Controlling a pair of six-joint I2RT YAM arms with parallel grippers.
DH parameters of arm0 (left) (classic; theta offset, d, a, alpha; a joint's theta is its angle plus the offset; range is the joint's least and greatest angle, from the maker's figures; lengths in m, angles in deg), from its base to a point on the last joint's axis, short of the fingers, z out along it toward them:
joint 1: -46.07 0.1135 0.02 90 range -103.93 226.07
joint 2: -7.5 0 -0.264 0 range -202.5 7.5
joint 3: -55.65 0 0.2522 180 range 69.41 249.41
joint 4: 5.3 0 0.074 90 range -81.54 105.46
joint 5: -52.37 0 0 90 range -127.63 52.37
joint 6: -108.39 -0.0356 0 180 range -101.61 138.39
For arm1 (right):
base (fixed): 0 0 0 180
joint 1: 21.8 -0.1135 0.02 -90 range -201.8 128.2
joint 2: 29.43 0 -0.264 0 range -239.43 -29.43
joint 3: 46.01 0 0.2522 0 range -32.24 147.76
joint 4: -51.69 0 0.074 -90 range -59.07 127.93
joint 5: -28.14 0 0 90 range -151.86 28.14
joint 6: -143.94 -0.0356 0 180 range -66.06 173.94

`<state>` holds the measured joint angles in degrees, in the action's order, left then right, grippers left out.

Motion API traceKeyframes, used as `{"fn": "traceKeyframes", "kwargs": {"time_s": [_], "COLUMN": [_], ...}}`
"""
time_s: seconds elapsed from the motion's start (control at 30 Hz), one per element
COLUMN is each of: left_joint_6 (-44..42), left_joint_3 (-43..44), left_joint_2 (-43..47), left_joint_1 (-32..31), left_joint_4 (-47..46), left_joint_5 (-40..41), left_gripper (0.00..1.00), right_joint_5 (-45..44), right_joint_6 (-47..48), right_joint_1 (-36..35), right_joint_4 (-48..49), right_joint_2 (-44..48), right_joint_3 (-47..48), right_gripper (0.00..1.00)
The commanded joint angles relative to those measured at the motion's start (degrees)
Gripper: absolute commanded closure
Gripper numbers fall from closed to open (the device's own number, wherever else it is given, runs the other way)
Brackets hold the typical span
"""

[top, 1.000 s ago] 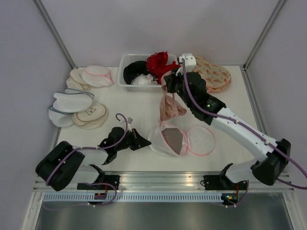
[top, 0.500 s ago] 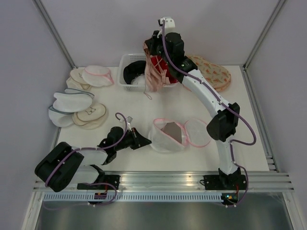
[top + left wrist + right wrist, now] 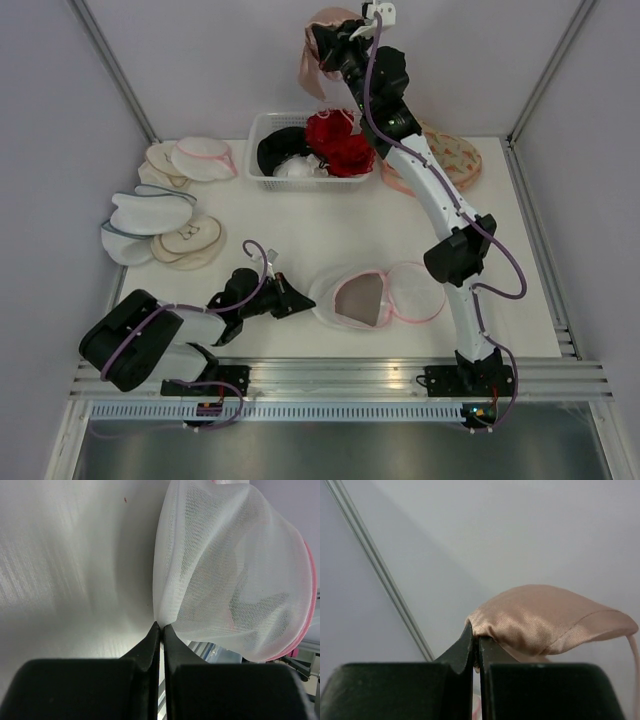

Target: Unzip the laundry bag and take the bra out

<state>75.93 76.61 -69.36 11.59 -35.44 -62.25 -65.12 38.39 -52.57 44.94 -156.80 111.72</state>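
Observation:
The laundry bag, white mesh with pink zipper trim, lies unzipped and spread open on the table at front centre. My left gripper is shut on its left mesh edge; in the left wrist view the jaws pinch the mesh at the gripper. My right gripper is raised high above the basket and is shut on the beige satin bra. In the right wrist view the bra cup bulges out to the right of the gripper.
The white basket at the back holds red, black and white garments. Beige floral pouches lie right of it. White and beige pouches, some blue-trimmed and some pink-trimmed, are stacked at the left.
My right arm has swung up and back, lifting the bra out of the bag, over the basket and high above it. The bag settled flatter. My left gripper stayed on the mesh.

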Motion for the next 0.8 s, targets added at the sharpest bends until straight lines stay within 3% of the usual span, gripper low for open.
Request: {"fn": "traceKeyframes", "kwargs": {"time_s": [0.0,0.17,0.33,0.57,0.67,0.7,0.73,0.77], "left_joint_6": [1.9,2.0,2.0,1.7,1.6,1.7,1.7,1.8], "left_joint_3": [-0.3,-1.0,-1.3,-1.5,-1.5,-1.6,-1.6,-1.6], "left_joint_2": [-1.0,-0.4,1.0,1.8,1.8,1.7,1.6,1.7], "left_joint_1": [-0.1,-0.1,-0.1,-0.1,-0.1,-0.1,-0.1,-0.1], "left_joint_4": [-5.3,-5.5,-4.8,-3.9,-3.9,-3.9,-4.0,-4.2], "left_joint_5": [-1.9,-1.7,-1.4,-0.7,-0.6,-0.5,-0.5,-0.6], "left_gripper": [0.98,0.98,0.98,0.98,0.98,0.98,0.98,0.98], "right_joint_5": [1.0,2.2,3.1,3.1,8.3,9.2,9.9,10.1], "right_joint_6": [-4.8,-5.8,-5.2,-3.0,-2.5,-2.0,-1.9,-1.7], "right_joint_1": [2.3,4.8,4.9,4.9,4.9,4.9,4.8,4.9], "right_joint_4": [2.8,0.2,-3.3,-6.7,-10.6,-12.1,-12.4,-12.3], "right_joint_2": [-4.8,-10.3,-15.0,-13.4,-11.8,-11.1,-9.3,-8.0], "right_joint_3": [3.2,-2.7,-2.5,-3.4,-3.7,-3.9,-4.6,-6.7], "right_gripper": [1.00,1.00,1.00,1.00,1.00,0.98,0.90,0.71]}}
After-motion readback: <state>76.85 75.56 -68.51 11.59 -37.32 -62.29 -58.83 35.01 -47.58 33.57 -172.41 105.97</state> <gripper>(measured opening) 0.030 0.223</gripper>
